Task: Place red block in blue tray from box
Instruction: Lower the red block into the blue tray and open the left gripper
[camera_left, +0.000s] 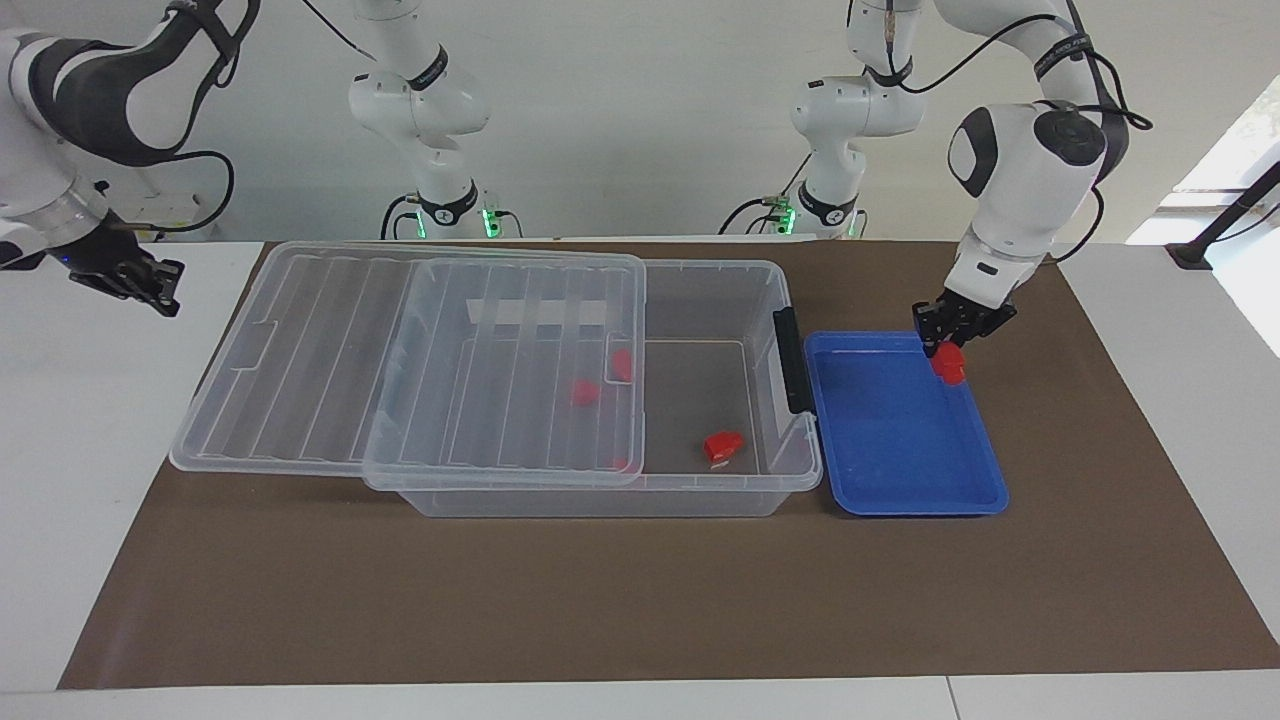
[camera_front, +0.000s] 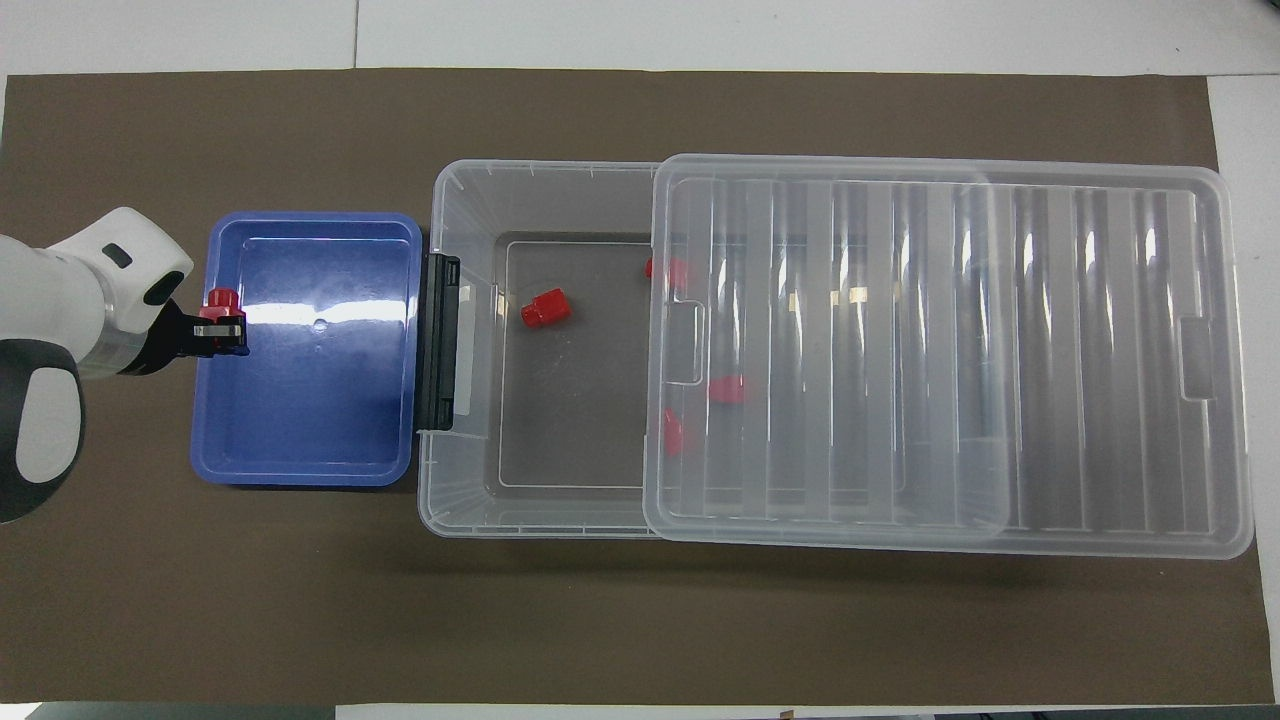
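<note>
The left gripper (camera_left: 948, 348) holds the red block (camera_left: 948, 364) in clamped jaws over the blue tray's (camera_left: 900, 440) rim. The right gripper (camera_left: 150, 290) moves, jaws together, beside the box (camera_left: 700, 490).

Counted in both views:

- Red blocks: five in all. One red block (camera_left: 948, 364) gripped at the blue tray's rim. One loose block (camera_left: 722, 446) on the box floor in the uncovered part. Three more seen through the lid: one (camera_left: 584, 392), a second (camera_left: 622, 365), a third (camera_front: 673, 433) at the lid's edge, partly hidden.
- Blue tray (camera_left: 900, 480): one.
- Clear box (camera_left: 600, 500): one.
- Ribbed lid (camera_left: 300, 350): one, slid partway off.
- Black latch (camera_left: 792, 360): one.
- Brown mat (camera_left: 640, 600): one.
- Arms: two, with one left gripper (camera_left: 950, 335) and one right gripper (camera_left: 135, 283).
</note>
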